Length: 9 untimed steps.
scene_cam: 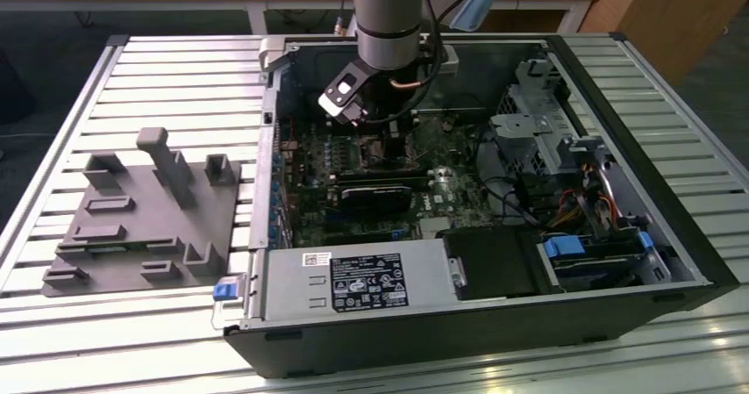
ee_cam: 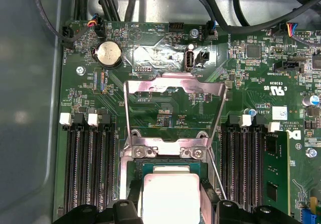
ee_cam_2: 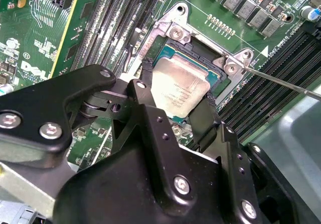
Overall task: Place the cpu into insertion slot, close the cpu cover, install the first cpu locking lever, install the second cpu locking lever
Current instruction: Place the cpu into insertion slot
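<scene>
In both wrist views my gripper [ee_cam_2: 175,101] [ee_cam: 170,200] has its two black fingers [ee_cam_2: 203,121] against opposite edges of the cpu [ee_cam_2: 183,86] [ee_cam: 170,194], a square chip with a dull grey metal top. The cpu lies level within the insertion slot [ee_cam_2: 200,53] on the green motherboard; whether it is fully seated I cannot tell. The cpu cover [ee_cam: 145,85], a silver frame with a square window, stands flipped open beyond the slot. A thin locking lever [ee_cam_2: 281,81] sticks out beside the socket, unlatched. In the exterior view the gripper [scene_cam: 377,129] reaches down into the open computer case [scene_cam: 655,192].
Long black memory slots [ee_cam: 88,169] [ee_cam: 241,169] flank the socket on both sides. A black card [scene_cam: 374,190], cables and drive bays [scene_cam: 591,254] crowd the case. A grey fixture block [scene_cam: 140,218] sits on the slatted table at the exterior view's left.
</scene>
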Motion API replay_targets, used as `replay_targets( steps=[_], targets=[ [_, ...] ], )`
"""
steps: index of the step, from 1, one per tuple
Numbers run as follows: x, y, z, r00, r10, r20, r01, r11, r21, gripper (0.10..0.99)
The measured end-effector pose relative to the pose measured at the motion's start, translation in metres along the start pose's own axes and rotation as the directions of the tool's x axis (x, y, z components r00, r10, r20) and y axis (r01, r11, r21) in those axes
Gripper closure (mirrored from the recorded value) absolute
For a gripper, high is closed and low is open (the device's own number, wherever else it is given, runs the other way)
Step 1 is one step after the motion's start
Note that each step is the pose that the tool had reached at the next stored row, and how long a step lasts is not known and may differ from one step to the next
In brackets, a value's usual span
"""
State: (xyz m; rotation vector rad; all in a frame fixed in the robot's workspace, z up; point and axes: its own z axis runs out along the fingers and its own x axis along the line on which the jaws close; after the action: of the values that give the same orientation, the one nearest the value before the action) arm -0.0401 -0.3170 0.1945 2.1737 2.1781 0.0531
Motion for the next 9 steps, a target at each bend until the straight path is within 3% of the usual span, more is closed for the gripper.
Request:
replay_targets(
  steps=[8, 9],
  targets=[
    [0.0000, 0.0000, 0.0001, 1.0000, 0.000, 0.0016, 0.000, 1.0000, 0.000, 0.533],
    [0.0000, 0.0000, 0.0001, 1.0000, 0.000, 0.0016, 0.000, 1.0000, 0.000, 0.471]
  ],
)
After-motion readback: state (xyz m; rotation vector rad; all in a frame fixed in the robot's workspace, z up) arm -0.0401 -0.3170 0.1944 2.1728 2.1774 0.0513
